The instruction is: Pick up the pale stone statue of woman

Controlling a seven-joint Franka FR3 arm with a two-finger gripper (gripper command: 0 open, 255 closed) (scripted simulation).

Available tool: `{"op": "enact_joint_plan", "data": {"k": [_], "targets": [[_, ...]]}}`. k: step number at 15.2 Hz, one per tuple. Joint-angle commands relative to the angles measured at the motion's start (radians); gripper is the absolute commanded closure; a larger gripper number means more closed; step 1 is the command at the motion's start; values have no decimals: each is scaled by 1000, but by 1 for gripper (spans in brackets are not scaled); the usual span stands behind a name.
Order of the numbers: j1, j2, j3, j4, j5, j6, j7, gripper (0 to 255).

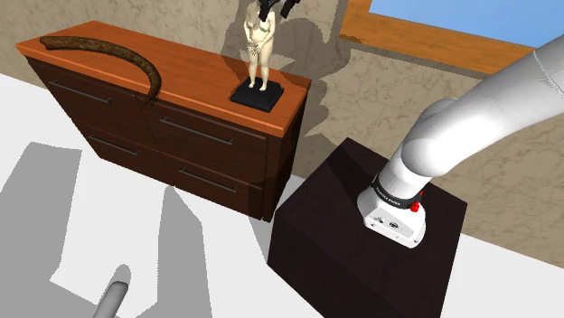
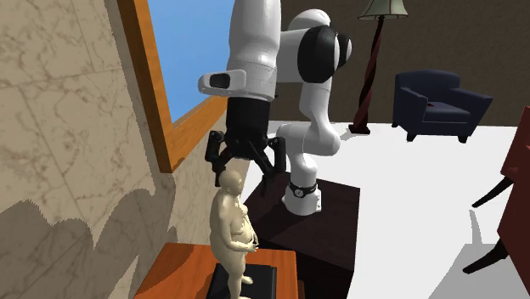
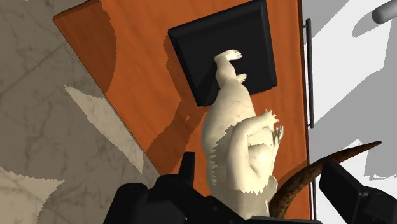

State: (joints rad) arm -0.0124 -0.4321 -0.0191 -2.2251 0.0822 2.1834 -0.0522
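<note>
The pale statue of a woman [image 1: 258,47] stands upright on its black square base [image 1: 256,95], at the end of the orange-topped counter [image 1: 190,68] nearest the robot's dark stand [image 1: 361,244]. The gripper [image 2: 243,172] hangs straight over it with the fingers [image 3: 159,200] apart, one on each side of the head. I cannot tell whether either one touches it.

The only other thing on the counter is a long brown curved horn [image 1: 108,50], which lies along the far end. Its tip comes near the base but stays apart from it, with a strip of bare top between them. Right behind the counter is the mottled beige wall [image 1: 380,81], which closes that side off. An orange-framed window [image 2: 166,102] sits in the wall, just beside the arm.

The base is close to the counter's front edge, above the dark drawers [image 1: 212,135] and their handles, and not far from the end edge facing the stand. The space beyond both edges is open.

A grey cylinder [image 1: 112,298] lies on the white floor in front of the counter. A dark blue armchair [image 2: 437,102] and a floor lamp [image 2: 378,51] stand well away across the room.

There is a line of small lettering on the dark band at the arm's foot [image 1: 394,192], too small to read.
</note>
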Motion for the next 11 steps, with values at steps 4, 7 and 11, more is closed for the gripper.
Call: {"op": "enact_joint_plan", "data": {"k": [4,7,11], "targets": [[2,8,0,-61,5,72,-6,0],[2,9,0,-65,5,77,-6,255],[2,10,0,-64,5,77,-5,255]]}}
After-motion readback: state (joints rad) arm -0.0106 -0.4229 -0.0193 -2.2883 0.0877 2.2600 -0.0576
